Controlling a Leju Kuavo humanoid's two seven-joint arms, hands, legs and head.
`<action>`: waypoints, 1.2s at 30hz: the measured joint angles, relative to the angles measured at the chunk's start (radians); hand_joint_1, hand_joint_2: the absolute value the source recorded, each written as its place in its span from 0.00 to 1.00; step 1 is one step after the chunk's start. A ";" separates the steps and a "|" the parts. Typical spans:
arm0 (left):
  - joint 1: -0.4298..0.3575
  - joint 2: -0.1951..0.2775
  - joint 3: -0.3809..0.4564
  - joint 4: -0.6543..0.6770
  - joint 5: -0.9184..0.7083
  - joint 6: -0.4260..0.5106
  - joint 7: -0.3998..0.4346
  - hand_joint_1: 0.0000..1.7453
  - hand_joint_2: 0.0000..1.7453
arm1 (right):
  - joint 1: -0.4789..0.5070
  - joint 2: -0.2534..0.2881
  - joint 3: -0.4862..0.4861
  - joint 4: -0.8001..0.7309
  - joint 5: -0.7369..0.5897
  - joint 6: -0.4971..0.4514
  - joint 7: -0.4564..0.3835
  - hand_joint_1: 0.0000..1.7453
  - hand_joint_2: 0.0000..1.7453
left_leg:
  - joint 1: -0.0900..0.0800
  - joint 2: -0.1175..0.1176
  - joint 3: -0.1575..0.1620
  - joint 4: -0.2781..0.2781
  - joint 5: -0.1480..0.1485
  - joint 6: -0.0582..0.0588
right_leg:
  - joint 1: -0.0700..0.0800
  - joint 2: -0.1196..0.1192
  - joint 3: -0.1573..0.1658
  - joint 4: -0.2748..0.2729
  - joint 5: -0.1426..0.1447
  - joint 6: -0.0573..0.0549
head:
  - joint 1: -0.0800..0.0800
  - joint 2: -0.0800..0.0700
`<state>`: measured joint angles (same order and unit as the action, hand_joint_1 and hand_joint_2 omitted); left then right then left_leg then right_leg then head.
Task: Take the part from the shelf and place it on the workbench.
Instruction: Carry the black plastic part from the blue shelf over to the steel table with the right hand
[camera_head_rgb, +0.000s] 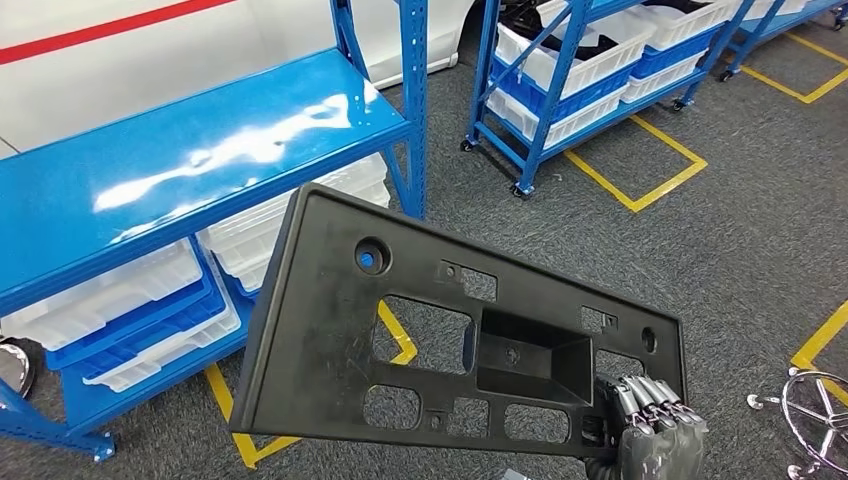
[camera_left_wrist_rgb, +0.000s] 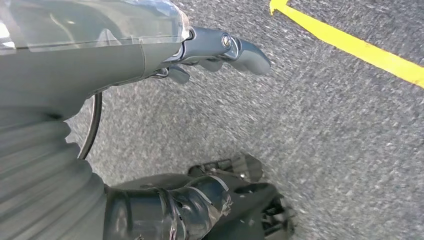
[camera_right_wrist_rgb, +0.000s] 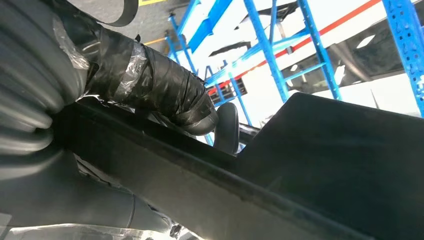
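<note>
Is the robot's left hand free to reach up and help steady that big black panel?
Probably yes. The left hand hangs over grey carpet with nothing in its fingers, and nothing visible blocks it. The black plastic panel is gripped at its lower corner by the right hand, leaving its far edge unheld.

- A blue shelf rack (camera_head_rgb: 200, 150) stood to the left, its glossy top board bare and shining.
- White bins (camera_head_rgb: 110, 295) and a blue tray (camera_head_rgb: 150, 325) sat on its lower levels.
- A second blue rack on castors (camera_head_rgb: 600, 70) stood far right, stacked with white and blue bins.
- The grey carpet floor (camera_head_rgb: 740, 250) carried yellow tape lines (camera_head_rgb: 640, 165).
</note>
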<state>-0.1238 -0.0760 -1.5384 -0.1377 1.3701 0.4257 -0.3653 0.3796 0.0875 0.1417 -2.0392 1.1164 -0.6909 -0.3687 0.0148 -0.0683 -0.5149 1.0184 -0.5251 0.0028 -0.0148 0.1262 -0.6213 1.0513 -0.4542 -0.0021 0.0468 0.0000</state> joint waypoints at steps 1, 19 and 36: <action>-0.001 0.000 0.000 0.000 0.000 0.000 0.000 0.00 1.00 | 0.004 0.004 -0.006 -0.002 -0.003 0.000 -0.004 1.00 1.00 | 0.001 0.012 0.002 -0.005 0.005 0.007 | -0.001 0.001 -0.003 0.000 0.001 0.006 | 0.000 0.000; -0.005 -0.001 -0.002 0.000 0.006 0.002 -0.004 0.00 1.00 | 0.011 0.042 -0.047 -0.007 -0.042 -0.001 -0.048 1.00 1.00 | -0.013 0.116 -0.013 0.070 -0.071 -0.003 | 0.010 -0.151 0.032 -0.022 -0.021 -0.029 | 0.003 0.000; 0.001 0.000 -0.007 0.001 0.021 0.009 0.001 0.00 1.00 | 0.019 0.091 -0.070 -0.013 -0.135 -0.001 -0.167 1.00 1.00 | -0.001 0.073 -0.001 -0.012 0.013 0.030 | 0.006 -0.104 -0.079 0.188 -0.120 0.019 | 0.005 0.000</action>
<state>-0.1229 -0.0762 -1.5456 -0.1370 1.3914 0.4350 -0.3643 0.3990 0.1782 0.0718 -2.0526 0.9813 -0.6920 -0.5358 0.0138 0.0044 -0.5160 1.0061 -0.5124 0.0330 -0.0084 0.0219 -0.7007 1.2393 -0.5738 0.0165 0.0517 0.0000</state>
